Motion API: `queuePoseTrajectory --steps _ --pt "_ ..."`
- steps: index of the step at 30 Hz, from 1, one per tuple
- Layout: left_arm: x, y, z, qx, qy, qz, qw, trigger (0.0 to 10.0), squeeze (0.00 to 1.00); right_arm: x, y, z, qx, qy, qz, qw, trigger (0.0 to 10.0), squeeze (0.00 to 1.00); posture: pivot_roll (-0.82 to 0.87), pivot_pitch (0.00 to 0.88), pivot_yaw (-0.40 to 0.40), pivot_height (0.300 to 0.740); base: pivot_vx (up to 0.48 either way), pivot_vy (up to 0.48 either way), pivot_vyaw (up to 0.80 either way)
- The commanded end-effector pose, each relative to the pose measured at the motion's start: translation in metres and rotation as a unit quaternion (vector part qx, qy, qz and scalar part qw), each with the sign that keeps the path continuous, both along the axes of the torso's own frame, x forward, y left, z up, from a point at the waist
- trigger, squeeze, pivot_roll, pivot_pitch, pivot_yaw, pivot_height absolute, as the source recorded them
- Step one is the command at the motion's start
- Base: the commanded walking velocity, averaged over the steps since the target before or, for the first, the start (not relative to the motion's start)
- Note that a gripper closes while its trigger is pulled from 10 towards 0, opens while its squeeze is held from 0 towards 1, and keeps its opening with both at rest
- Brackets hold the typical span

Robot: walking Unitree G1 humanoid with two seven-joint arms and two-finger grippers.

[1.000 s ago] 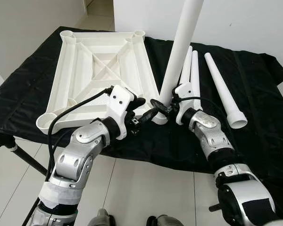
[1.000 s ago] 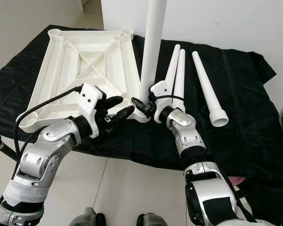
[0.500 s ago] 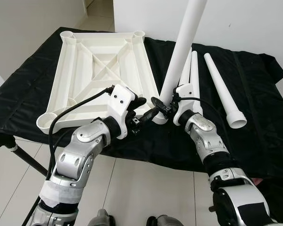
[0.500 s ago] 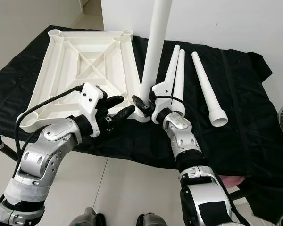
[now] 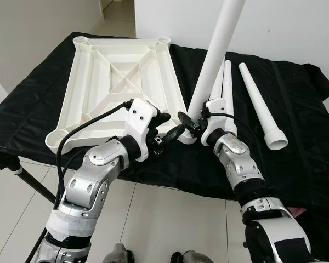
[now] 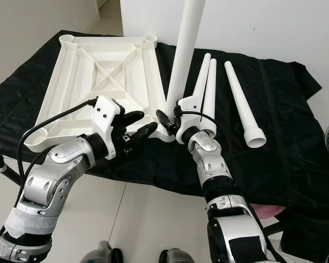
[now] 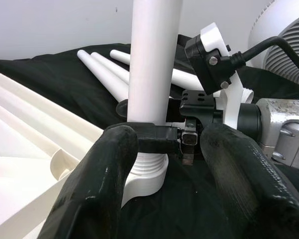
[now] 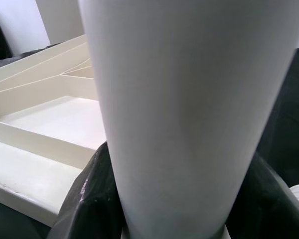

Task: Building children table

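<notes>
White ribbed plastic tabletop (image 5: 120, 76) lies upside down on the black-draped bench (image 5: 296, 109), upper left of frame. Right tool (image 5: 191, 124) clamps the smooth tapered leg (image 5: 214, 60) standing in its near corner socket; left tool (image 5: 165, 127) hovers open beside it.

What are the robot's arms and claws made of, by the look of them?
Both arms are shiny silver metal segments with black joints. The left arm has white tape near the shoulder and a black cable looping to a white wrist block. Each claw, left claw and right claw, has two long black fingers.
</notes>
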State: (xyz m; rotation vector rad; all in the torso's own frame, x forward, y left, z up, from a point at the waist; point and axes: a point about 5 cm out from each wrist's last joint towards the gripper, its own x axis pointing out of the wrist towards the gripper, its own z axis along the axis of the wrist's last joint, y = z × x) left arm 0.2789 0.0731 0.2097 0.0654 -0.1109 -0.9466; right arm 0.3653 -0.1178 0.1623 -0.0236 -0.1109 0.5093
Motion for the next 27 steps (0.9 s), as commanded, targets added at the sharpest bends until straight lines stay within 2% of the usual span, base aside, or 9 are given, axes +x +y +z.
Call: queuePoseTrajectory --steps 1,9,17,19,22,25,27 --pt "0.001 -0.001 -0.001 0.002 -0.001 0.011 1.000 10.0 0.00 -0.004 0.002 -0.016 0.012 0.036 -0.012 0.999 10.0 0.00 -0.06 0.069 0.004 0.740 0.000 0.000 0.00" --pt "0.001 -0.001 -0.001 0.003 0.000 0.010 1.000 10.0 0.00 -0.007 0.004 -0.018 0.017 0.033 -0.028 0.999 10.0 0.00 -0.06 0.076 0.005 0.740 0.000 0.000 0.00" --pt "0.000 -0.001 -0.002 0.003 0.002 0.011 1.000 10.0 0.00 -0.008 0.003 -0.019 0.027 0.035 -0.115 0.992 10.0 0.00 -0.06 0.076 0.000 0.740 0.000 0.000 0.00" --pt "0.000 -0.001 -0.002 0.002 0.002 0.011 1.000 10.0 0.00 -0.011 0.006 -0.020 0.039 0.033 -0.165 0.985 10.0 0.00 -0.06 0.076 0.000 0.740 0.000 0.000 0.00" --pt "0.000 -0.001 -0.002 0.002 0.002 0.011 1.000 10.0 0.00 -0.013 0.008 -0.021 0.044 0.034 -0.178 0.982 10.0 0.00 -0.06 0.076 0.000 0.740 0.000 0.000 0.00" --pt "0.000 -0.001 -0.002 0.002 0.002 0.010 1.000 10.0 0.00 -0.018 0.010 -0.022 0.050 0.024 -0.225 0.973 10.0 0.00 -0.05 0.074 -0.003 0.740 0.000 0.000 0.00" --pt "-0.001 -0.001 -0.002 0.002 0.002 0.010 1.000 10.0 0.00 -0.020 0.012 -0.022 0.056 0.023 -0.236 0.970 10.0 0.00 -0.05 0.074 -0.003 0.740 0.000 0.000 0.00"
